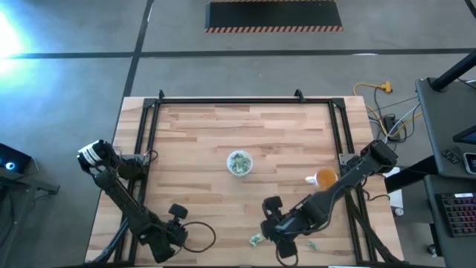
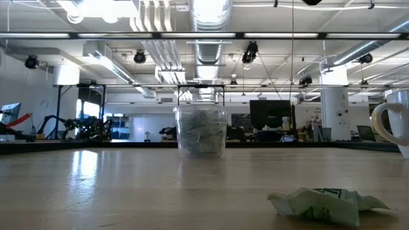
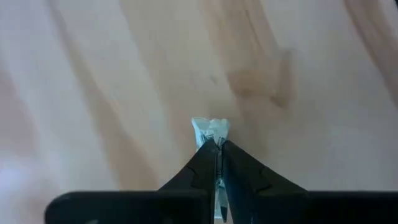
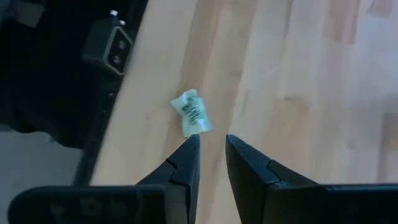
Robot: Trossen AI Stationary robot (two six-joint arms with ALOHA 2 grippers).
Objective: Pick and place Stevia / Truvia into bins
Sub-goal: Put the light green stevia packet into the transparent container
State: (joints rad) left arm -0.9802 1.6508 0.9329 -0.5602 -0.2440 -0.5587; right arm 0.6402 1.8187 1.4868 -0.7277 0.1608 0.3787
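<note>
The translucent cup point(image 1: 239, 162) stands mid-table with green-and-white packets inside; the low view shows it upright point(image 2: 201, 131). My left gripper point(image 1: 169, 237) is near the table's near-left corner and is shut on one packet point(image 3: 210, 129). My right gripper point(image 1: 277, 237) hovers at the near edge, open, fingertips point(image 4: 212, 142) well above the table and a loose crumpled packet point(image 4: 191, 113) lying flat on the wood. Two loose packets point(image 1: 255, 239) point(image 1: 309, 243) lie beside that gripper. One crumpled packet point(image 2: 326, 203) lies close in the low view. My left gripper pinches a packet between its two fingers. The packet's crumpled end point(image 3: 210, 127) sticks out just past the fingertips point(image 3: 205, 155). The rest is hidden between the fingers. Whether it touches the table, I cannot tell.
An orange cup with a handle point(image 1: 325, 178) stands right of the translucent cup; a mug point(image 2: 393, 124) shows at the low view's right edge. A black frame point(image 1: 245, 99) borders the table's far and side edges. Bare wood lies between the grippers and the cup.
</note>
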